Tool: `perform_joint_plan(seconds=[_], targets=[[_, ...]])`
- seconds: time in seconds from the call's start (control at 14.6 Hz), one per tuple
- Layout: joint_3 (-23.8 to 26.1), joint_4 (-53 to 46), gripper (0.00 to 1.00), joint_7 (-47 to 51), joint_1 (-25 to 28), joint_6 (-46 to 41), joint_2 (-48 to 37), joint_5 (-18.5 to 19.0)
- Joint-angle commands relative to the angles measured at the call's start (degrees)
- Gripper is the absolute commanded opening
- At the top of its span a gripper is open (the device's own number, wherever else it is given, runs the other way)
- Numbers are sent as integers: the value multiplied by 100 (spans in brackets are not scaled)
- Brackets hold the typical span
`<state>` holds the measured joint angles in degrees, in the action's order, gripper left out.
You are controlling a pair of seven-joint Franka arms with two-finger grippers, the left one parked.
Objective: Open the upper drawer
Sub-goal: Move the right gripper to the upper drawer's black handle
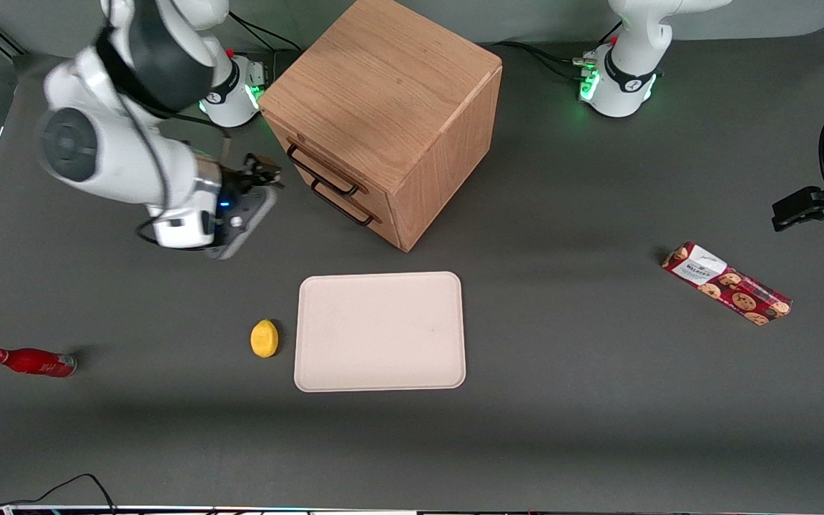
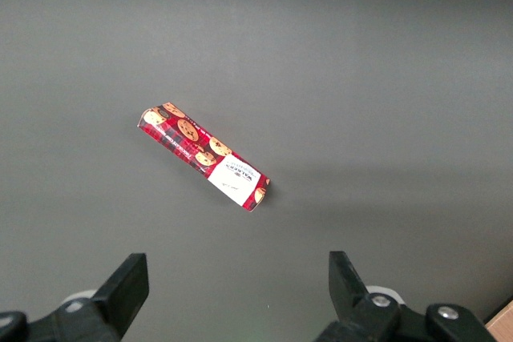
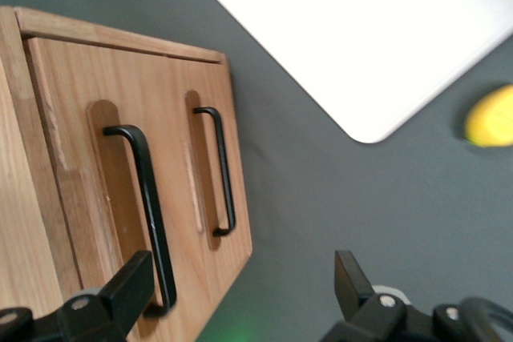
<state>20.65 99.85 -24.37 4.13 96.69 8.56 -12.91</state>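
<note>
The end effector [image 1: 263,174] hangs open in front of the cabinet [image 1: 383,107], near the upper drawer's handle [image 3: 148,206]; misaligned, it could hook the lower drawer's handle [image 3: 220,170] instead.

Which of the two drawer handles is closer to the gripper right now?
The upper drawer handle, the one nearer the cabinet top. The open gripper hangs in front of it; the lower handle sits nearer the table.

The front camera looks steeply down over the whole table, cabinet [image 1: 383,114] in the middle. The right wrist camera sits close in front of that cabinet [image 3: 120,198], while the left wrist camera faces bare table near the biscuit packet [image 2: 204,155], well away from the cabinet.
</note>
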Motion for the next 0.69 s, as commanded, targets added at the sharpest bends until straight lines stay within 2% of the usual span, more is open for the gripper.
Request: perform_joint_plan(seconds=[0.0, 0.62], targets=[[97, 456, 100, -173, 166, 359, -74, -255], [238, 835, 100, -332, 246, 464, 75, -265]])
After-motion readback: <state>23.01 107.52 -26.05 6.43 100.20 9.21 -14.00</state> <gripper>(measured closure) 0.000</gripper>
